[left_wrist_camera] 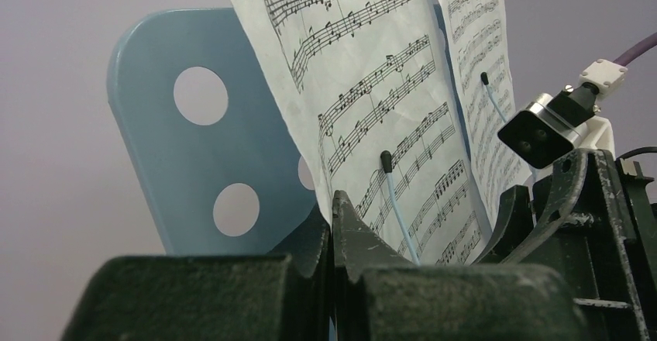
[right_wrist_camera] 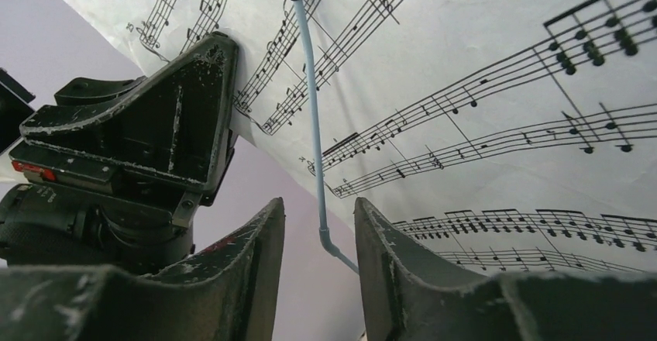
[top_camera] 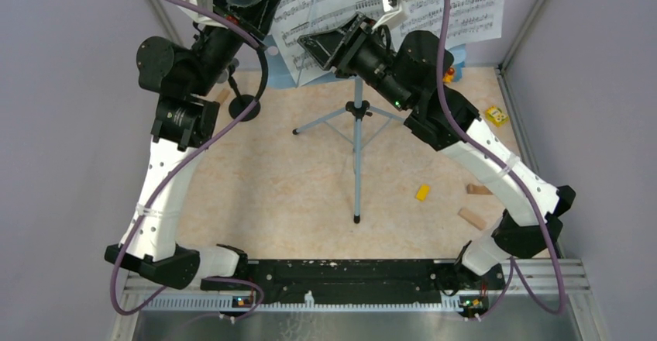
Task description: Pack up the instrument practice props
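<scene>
**Left fingers shut on the sheet's edge, right fingers open around the page wire**

In the left wrist view, the left gripper (left_wrist_camera: 331,201) sits at bottom centre with its fingers pressed together. The left edge of the music sheet (left_wrist_camera: 356,85) runs straight down into the seam between them, so the paper looks pinched there. Just behind and to the left stands the light blue music desk (left_wrist_camera: 155,147) with its round holes. A second sheet leans at the upper right.

In the right wrist view, the right gripper (right_wrist_camera: 319,217) holds its fingers (right_wrist_camera: 259,256) apart at the bottom of the frame. The thin blue page wire (right_wrist_camera: 310,108) drops between them, with a gap on either side and touching neither. The printed sheet fills the frame above and to the right, and the left gripper shows at the left against the paper's edge.

From above, both grippers meet at the sheets at top centre. The grey tripod legs (top_camera: 356,147) spread below them in the middle of the table. A black round-based mic holder (top_camera: 244,110) stands to their left. A yellow block (top_camera: 423,192) and wooden blocks (top_camera: 471,217) lie at lower right.
</scene>
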You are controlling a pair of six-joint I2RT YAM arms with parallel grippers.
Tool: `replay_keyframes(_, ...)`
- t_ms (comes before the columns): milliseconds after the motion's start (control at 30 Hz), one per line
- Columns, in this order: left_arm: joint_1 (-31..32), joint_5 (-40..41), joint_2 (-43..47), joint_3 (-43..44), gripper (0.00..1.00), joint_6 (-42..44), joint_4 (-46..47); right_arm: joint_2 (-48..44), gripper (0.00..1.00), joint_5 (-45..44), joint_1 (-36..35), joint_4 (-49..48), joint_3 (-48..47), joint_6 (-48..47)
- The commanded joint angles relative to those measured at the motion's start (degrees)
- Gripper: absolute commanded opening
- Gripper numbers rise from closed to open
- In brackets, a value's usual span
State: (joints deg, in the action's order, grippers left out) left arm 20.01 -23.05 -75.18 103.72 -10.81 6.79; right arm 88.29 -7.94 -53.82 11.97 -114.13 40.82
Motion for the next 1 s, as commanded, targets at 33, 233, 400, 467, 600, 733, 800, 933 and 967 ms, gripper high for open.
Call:
replay_keyframes(33, 0.12, 0.54, 1.47, -0.19, 0.00, 0.26, 0.29, 1.15, 0.29, 1.18, 0.56, -2.21, -3.60, 0.43)
replay_keyframes(233, 0.09, 7.19, 2.69, -0.34, 0.00, -0.08, -2.55, -0.11, 0.02, 1.79, 0.56, -7.02, 0.13, -2.68)
replay_keyframes(400, 0.11, 16.62, 6.32, -2.34, 0.00, 1.20, -4.04, -2.37, 0.00, 2.31, 0.56, -14.73, 6.02, -6.71)
replay_keyframes(467, 0.10, 20.57, 7.64, -2.38, 0.00, 1.98, -5.44, -2.64, 0.00, 2.79, 0.54, -15.44, 6.54, -7.96)
replay_keyframes(600, 0.12, 32.35, 10.48, -2.50, 0.00, 3.58, -9.44, -2.72, 0.00, 2.77, 0.54, -15.40, 6.76, -9.29)
replay_keyframes(733, 0.12, 40.95, 13.87, -3.12, 0.00, 6.13, -12.48, -2.98, 0.00, 2.36, 0.57, -15.22, 7.40, -9.91)
replay_keyframes(800, 0.12, 43.65, 16.38, -4.14, 0.00, 7.08, -14.12, -3.15, 0.00, 2.11, 0.56, -15.41, 7.87, -10.24)
replay_keyframes(933, 0.12, 49.08, 21.11, -7.17, 0.00, 7.78, -18.73, -3.54, 0.00, 1.67, 0.56, -15.39, 8.60, -10.88)
replay_keyframes(967, 0.11, 50.54, 22.07, -8.15, 0.00, 7.62, -21.29, -3.53, 0.00, 1.56, 0.54, -15.24, 8.61, -10.90)
